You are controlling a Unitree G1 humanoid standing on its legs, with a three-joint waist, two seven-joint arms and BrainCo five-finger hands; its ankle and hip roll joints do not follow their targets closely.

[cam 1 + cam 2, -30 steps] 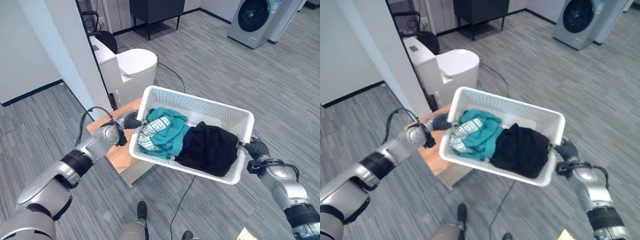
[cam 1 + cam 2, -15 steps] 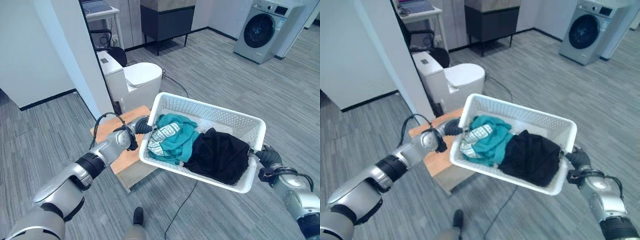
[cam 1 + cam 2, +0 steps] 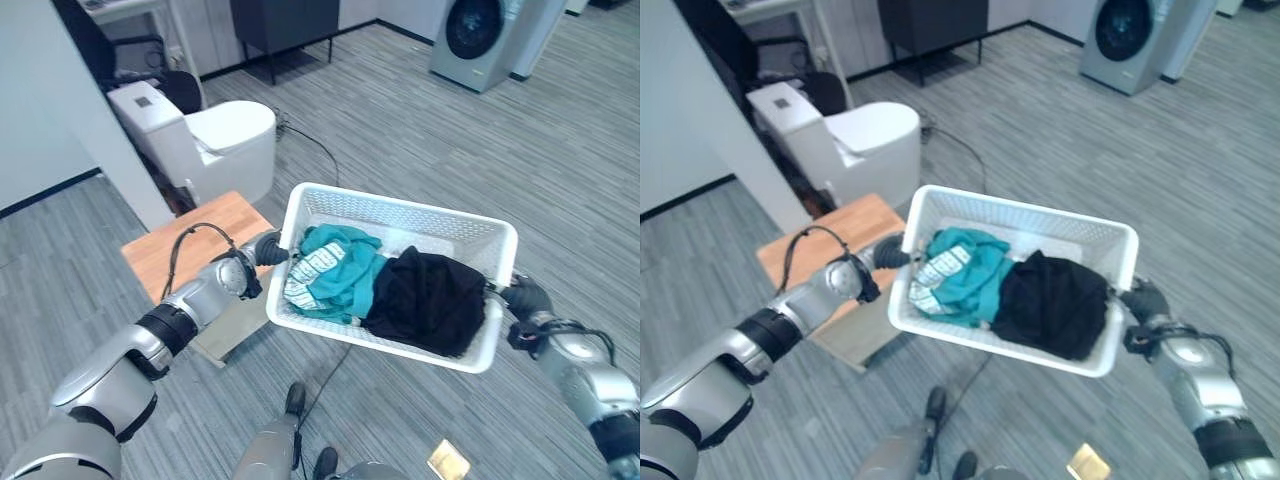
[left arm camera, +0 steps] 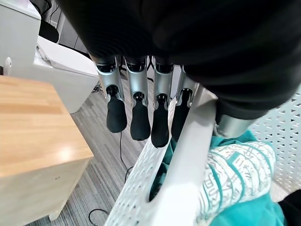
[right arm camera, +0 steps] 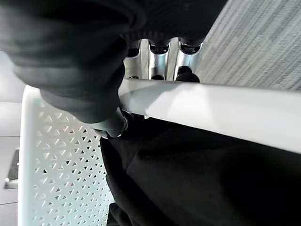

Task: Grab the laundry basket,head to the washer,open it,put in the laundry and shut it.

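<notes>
I hold the white perforated laundry basket [image 3: 401, 203] in the air in front of me, one hand at each short end. My left hand [image 3: 263, 249] grips the left rim, its fingers [image 4: 137, 118] curled under the rim [image 4: 187, 165] and the thumb on the inner side. My right hand [image 3: 525, 297] grips the right rim [image 5: 212, 112], with its fingers [image 5: 160, 60] behind it and its thumb [image 5: 111, 125] inside. In the basket lie a teal patterned garment [image 3: 336, 270] on the left and a black garment [image 3: 427, 298] on the right. The grey washer [image 3: 471, 36] stands far off at the upper right, its door closed.
A low wooden stand [image 3: 190, 241] sits just left of the basket, below my left arm. A white toilet [image 3: 217, 134] is behind it, beside a wall edge. A dark cabinet [image 3: 282, 20] stands at the back. Grey plank floor stretches toward the washer.
The camera has moved and the whole scene shifted. The basket stays held by both hands, and its left end now hangs beside the wooden stand instead of over it.
</notes>
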